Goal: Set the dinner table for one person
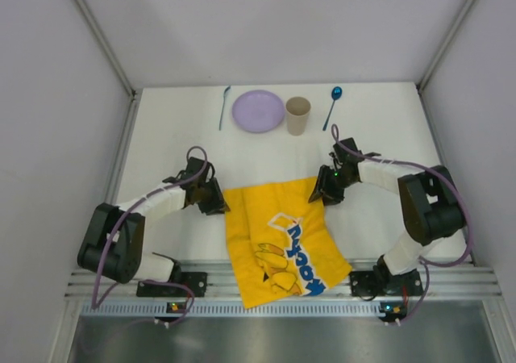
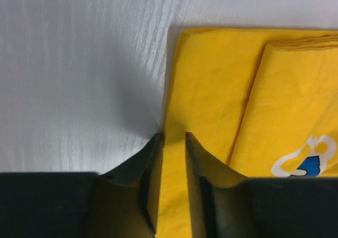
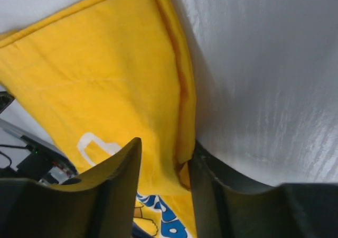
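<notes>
The yellow Pikachu-print cloth mat [image 1: 278, 238] lies on the white dinner table [image 1: 165, 141], and its near end hangs over the front edge. My left gripper [image 1: 216, 198] is at the mat's far left corner. In the left wrist view its jaws [image 2: 173, 135] stand close together with the mat's edge [image 2: 222, 90] between them, not yet pinched. My right gripper [image 1: 322, 189] is at the far right corner. In the right wrist view it [image 3: 165, 143] is open and straddles the mat's folded edge [image 3: 105, 63], which touches the right finger.
Along the far edge stand a blue fork [image 1: 224, 107], a purple plate [image 1: 258, 110], a beige cup [image 1: 297, 114] and a blue spoon [image 1: 332, 105]. White walls enclose the table on the left, right and back.
</notes>
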Available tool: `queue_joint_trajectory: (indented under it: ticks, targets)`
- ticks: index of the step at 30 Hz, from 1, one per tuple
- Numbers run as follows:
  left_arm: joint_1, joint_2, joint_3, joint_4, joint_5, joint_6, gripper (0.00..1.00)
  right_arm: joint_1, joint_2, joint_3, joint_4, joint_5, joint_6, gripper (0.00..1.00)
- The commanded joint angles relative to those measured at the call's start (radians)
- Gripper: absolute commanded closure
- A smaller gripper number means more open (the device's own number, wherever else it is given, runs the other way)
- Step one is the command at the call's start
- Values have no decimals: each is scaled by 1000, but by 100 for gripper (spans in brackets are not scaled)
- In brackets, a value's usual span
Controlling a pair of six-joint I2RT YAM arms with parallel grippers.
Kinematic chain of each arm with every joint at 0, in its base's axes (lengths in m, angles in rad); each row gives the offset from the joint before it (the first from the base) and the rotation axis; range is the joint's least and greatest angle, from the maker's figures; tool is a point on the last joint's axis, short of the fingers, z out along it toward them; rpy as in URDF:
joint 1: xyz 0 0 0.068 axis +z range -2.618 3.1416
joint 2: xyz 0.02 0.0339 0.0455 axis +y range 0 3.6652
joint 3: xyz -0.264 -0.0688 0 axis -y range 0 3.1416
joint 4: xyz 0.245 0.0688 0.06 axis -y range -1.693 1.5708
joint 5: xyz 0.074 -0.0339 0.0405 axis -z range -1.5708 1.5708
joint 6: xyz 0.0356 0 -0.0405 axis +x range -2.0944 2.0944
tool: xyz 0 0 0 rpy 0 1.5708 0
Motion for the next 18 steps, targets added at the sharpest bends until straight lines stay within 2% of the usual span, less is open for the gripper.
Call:
queue_joint_trajectory:
  ticks: [1, 2, 4, 5, 6, 8, 11, 18]
  targets:
    - [-10, 70, -21, 55, 24, 14, 74, 13, 27, -14, 15, 63, -12, 62]
    - [-10, 78, -19, 59, 31, 18, 78, 13, 20, -16, 11, 67, -14, 72]
    - [-9, 102, -7, 71, 46, 24, 84, 13, 10, -17, 8, 70, -20, 80]
    - [-10, 108, -1, 71, 48, 29, 91, 13, 8, -19, 6, 70, -20, 93]
    - [-10, 113, 18, 68, 46, 34, 95, 14, 7, -14, 3, 70, -20, 99]
    - [-10, 121, 41, 45, 25, 46, 100, 13, 2, -8, -9, 74, -26, 100]
    - [-6, 127, 116, -25, -47, 83, 100, 13, -6, 33, -50, 98, -47, 100]
    - [126, 190, 343, -139, -75, 181, 100, -59, 39, 300, -182, 110, -81, 100]
